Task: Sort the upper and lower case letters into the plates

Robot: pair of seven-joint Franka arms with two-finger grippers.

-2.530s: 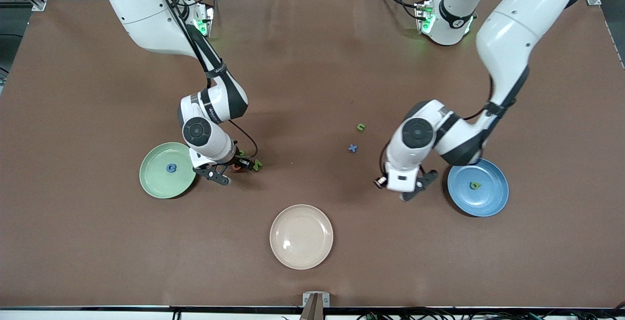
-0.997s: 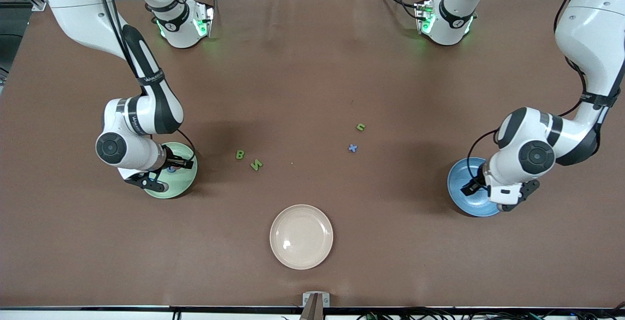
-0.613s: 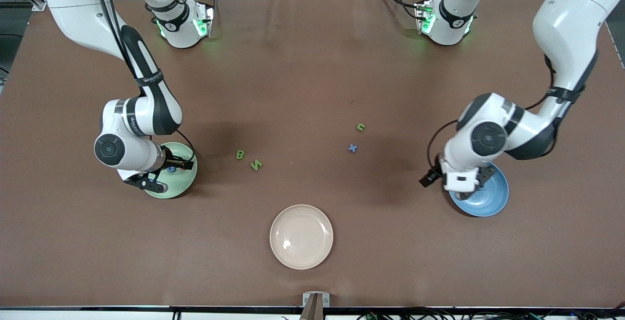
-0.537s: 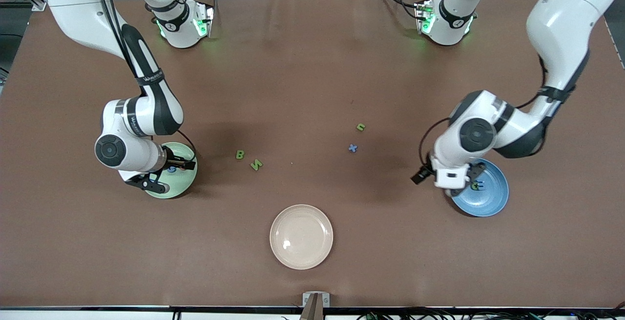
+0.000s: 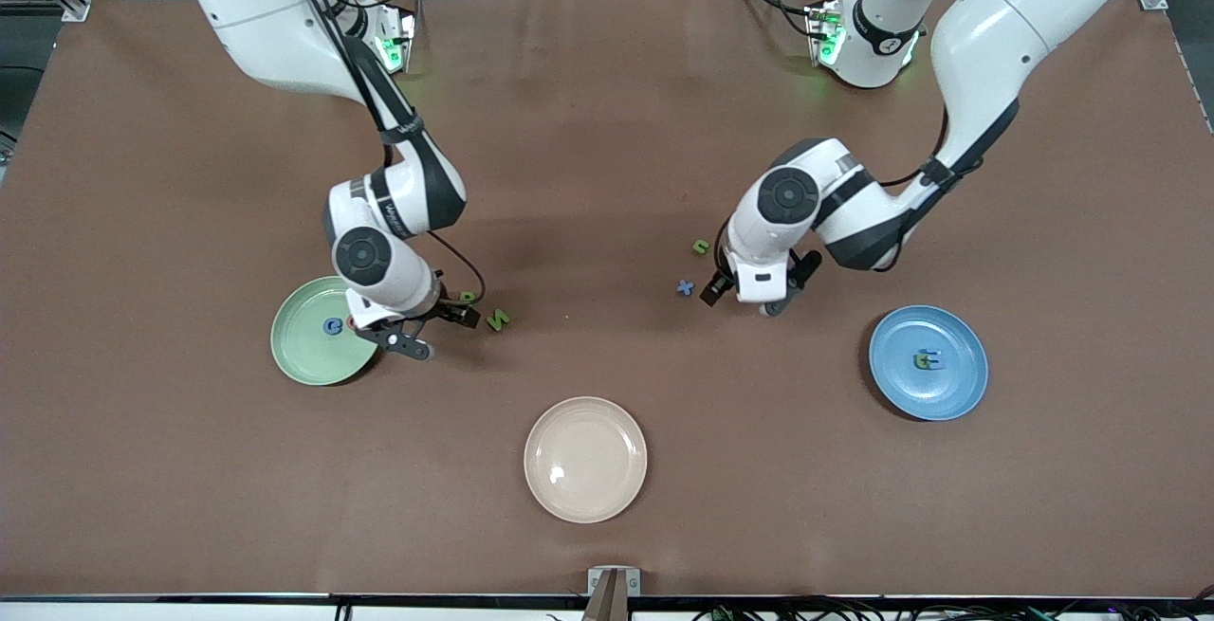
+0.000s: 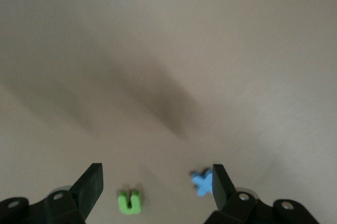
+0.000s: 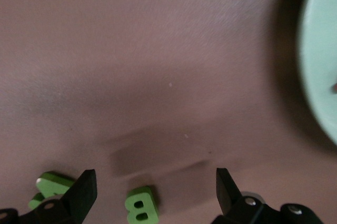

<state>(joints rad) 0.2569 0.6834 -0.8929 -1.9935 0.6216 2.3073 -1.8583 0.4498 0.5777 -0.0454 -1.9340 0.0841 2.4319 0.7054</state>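
The pale green plate [image 5: 303, 356] lies toward the right arm's end and holds a blue letter [image 5: 332, 325]. The blue plate [image 5: 948, 393] lies toward the left arm's end and holds a green letter [image 5: 919, 361] and a blue letter [image 5: 934, 356]. My right gripper [image 5: 436, 330] is open and empty, low over a green B [image 5: 467, 297] [image 7: 142, 208], beside a green N [image 5: 497, 319] [image 7: 50, 184]. My left gripper [image 5: 754, 297] is open and empty, over the table beside a blue x [image 5: 685, 287] [image 6: 202, 182] and a green n [image 5: 700, 246] [image 6: 130, 202].
A cream-beige plate [image 5: 585, 459] lies mid-table, nearer to the front camera than the letters. The edge of the pale green plate [image 7: 318, 76] shows in the right wrist view. The brown table [image 5: 607, 128] stretches toward the arms' bases.
The right gripper left the pale green plate and moved to the B and N. The left gripper left the blue plate, where a blue letter now lies, and moved to the x and n.
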